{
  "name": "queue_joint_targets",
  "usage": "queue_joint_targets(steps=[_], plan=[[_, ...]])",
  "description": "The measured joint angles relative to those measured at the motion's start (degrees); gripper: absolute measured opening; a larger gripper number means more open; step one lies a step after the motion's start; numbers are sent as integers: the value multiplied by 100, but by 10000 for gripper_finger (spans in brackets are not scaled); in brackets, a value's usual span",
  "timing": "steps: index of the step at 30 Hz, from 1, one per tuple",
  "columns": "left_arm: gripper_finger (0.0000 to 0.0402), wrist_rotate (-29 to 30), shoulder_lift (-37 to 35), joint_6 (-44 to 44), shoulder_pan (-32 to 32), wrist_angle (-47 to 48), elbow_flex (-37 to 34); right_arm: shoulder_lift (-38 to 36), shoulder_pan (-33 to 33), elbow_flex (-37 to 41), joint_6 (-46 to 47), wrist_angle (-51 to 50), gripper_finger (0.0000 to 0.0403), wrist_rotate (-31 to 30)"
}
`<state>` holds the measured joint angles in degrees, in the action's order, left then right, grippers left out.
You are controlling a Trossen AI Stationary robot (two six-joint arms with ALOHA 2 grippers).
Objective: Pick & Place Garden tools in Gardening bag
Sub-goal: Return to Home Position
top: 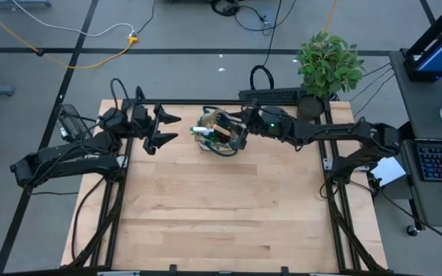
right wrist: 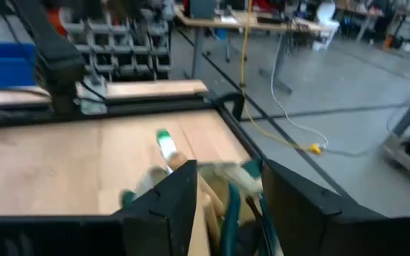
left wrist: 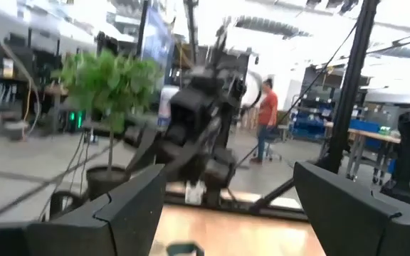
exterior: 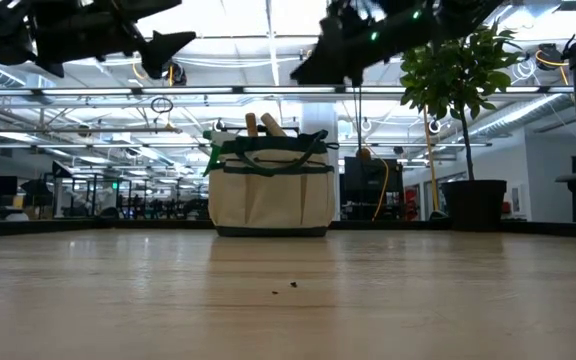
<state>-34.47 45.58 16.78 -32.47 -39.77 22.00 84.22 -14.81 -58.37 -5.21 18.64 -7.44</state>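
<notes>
One gardening bag (exterior: 273,195) upright on the table (exterior: 288,300), centre frame in the low view, with wooden tool handles (exterior: 263,124) and a green-white item (top: 199,130) poking out the top. Higher up, upper centre of the high view: right gripper (right wrist: 228,178) over the bag's opening, fingers parted, nothing held; left gripper (top: 177,127) just left of the bag, spread wide, empty. Farthest back, upper right: potted plant (top: 328,65).

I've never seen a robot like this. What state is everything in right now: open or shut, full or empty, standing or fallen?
Bag: upright on the table, top open, tools inside.
Tools: in the bag, wooden handles sticking out.
Left gripper: open, empty, in the air beside the bag.
Right gripper: open, empty, above the bag.
Plant: upright in its pot.
</notes>
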Motion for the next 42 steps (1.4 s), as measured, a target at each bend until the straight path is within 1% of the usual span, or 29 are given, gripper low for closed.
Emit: queue_joint_targets(steps=[3,5,6,9,12,13,15,18,20,23,25,27,30,35,38,40,42], plan=[[310,3,2,209,0,326,0,-365,141,5,8,-21,141,2],[310,5,2,491,0,542,0,-690,208,2,137,-91,128,22],[310,1,2,485,0,680,0,-859,225,2,236,-214,119,24],[310,-59,7,58,68,901,-1,-1344,217,2,506,-708,79,20],[310,-112,-29,-257,243,750,-2,-1796,214,2,638,-1331,24,14],[310,-113,-69,-293,319,710,-2,-1928,218,2,645,-1510,12,17],[310,-113,-180,-411,494,717,-2,-2145,254,2,678,-1829,9,6],[310,-59,-428,-582,735,1012,-2,-2406,315,4,726,-2170,12,-6],[310,51,-660,-658,837,1200,-2,-2539,381,9,709,-2315,5,-15],[310,183,-1080,-756,967,1556,-2,-2759,457,204,670,-2338,3,-38],[310,335,-1376,-807,1098,1811,-2,-2955,520,413,767,-2324,2,-255],[310,662,-1637,-805,1264,2056,-2,-3178,606,663,888,-2320,1,-582],[310,1455,-1932,-657,1678,2485,-2,-3517,778,1004,969,-2337,1,-1123],[310,2925,-1921,-780,2714,2842,-5,-4025,1023,1503,1051,-2342,1,-1907],[310,3745,-1903,-896,3307,2831,-142,-4263,1145,1819,1208,-2371,1,-2316],[310,3975,-2027,-1108,3573,2845,-287,-4419,1192,2014,1221,-2370,1,-2414],[310,3997,-2308,-1288,3704,2824,-407,-4565,1194,2165,1210,-2375,1,-2410]])
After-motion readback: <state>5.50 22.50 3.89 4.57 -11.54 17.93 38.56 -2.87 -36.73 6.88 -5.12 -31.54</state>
